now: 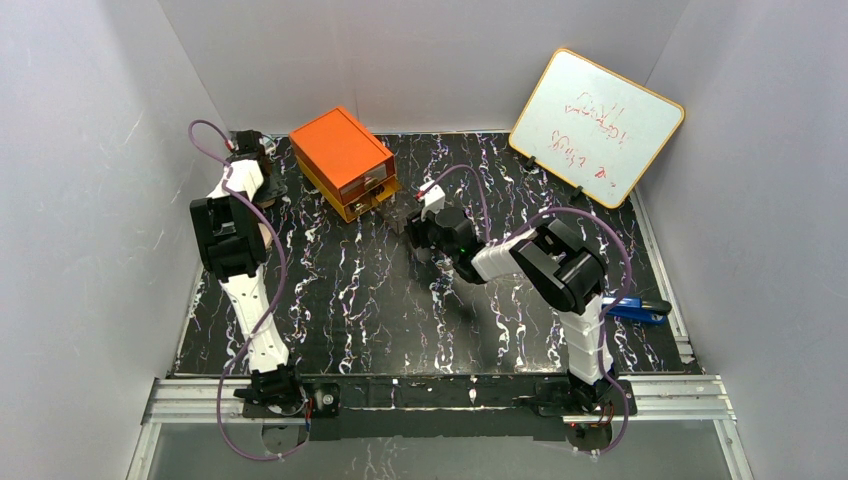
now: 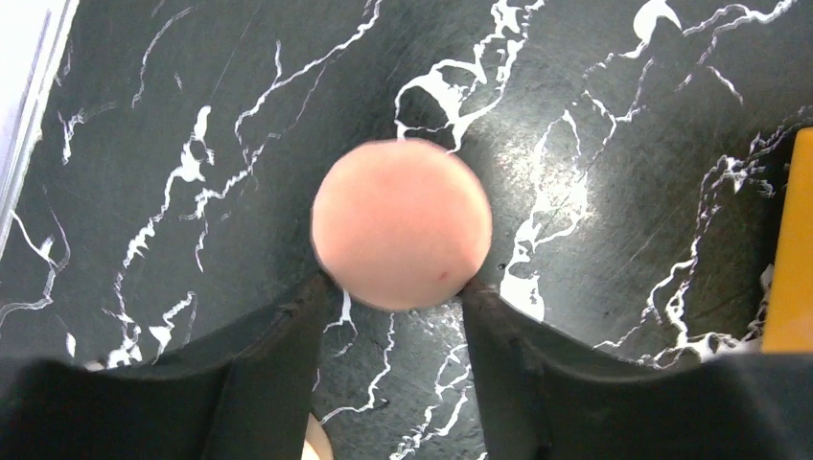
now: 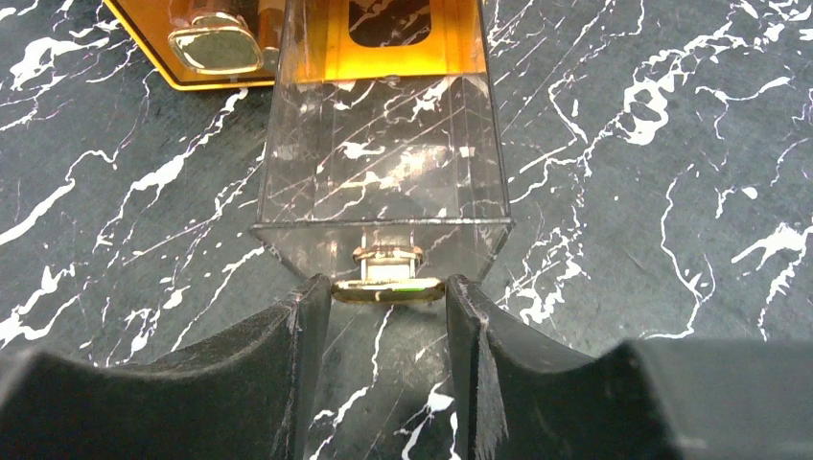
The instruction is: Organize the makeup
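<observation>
The peach disc point(image 2: 401, 222) is lying flat on the tabletop point(image 2: 192, 144), with the orange box point(image 2: 791, 240) at its 3 o'clock. It is presenting as light, thin and low, so the hold is belonging on opposite rim points. The left gripper point(image 2: 395, 286) is touching that rim at 5 and 7 o'clock, though whether it is clamping cannot be told; the right gripper point(image 3: 388, 283) is pinching the drawer handle point(image 3: 388, 290).

Glossy black, white-veined counter point(image 2: 623, 192). On the counter lies a matt, soft-looking peach disc point(image 2: 401, 222) and a scratched clear plastic drawer point(image 3: 383, 163) with a shiny gold metal handle point(image 3: 387, 287).
</observation>
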### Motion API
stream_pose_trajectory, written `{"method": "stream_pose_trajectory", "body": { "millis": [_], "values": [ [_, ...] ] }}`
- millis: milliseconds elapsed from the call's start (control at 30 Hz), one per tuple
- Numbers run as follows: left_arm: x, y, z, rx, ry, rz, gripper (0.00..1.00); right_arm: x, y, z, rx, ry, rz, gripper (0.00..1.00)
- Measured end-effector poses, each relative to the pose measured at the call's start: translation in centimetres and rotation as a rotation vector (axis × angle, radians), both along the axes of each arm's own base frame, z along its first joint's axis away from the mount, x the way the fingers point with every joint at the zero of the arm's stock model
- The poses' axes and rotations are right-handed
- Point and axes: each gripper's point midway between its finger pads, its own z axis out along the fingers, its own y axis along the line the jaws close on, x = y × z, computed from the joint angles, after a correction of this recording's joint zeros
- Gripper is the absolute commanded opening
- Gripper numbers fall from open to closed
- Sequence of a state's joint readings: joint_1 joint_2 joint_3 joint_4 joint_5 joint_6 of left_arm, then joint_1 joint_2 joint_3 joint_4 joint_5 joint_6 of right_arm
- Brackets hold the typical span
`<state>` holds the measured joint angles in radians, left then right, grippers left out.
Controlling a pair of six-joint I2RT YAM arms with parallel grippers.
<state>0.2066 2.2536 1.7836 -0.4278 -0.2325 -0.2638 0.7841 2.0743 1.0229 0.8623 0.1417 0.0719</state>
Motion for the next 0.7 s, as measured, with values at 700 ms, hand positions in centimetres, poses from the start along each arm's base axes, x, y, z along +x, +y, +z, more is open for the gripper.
{"method": "stream_pose_trajectory", "body": {
  "millis": [700],
  "values": [
    [-1.6, 0.3, -0.1, 0.017, 0.034, 0.041, 0.28, -1.6, -1.3, 1.4, 0.01, 0.03, -0.012, 0.58]
  ]
}}
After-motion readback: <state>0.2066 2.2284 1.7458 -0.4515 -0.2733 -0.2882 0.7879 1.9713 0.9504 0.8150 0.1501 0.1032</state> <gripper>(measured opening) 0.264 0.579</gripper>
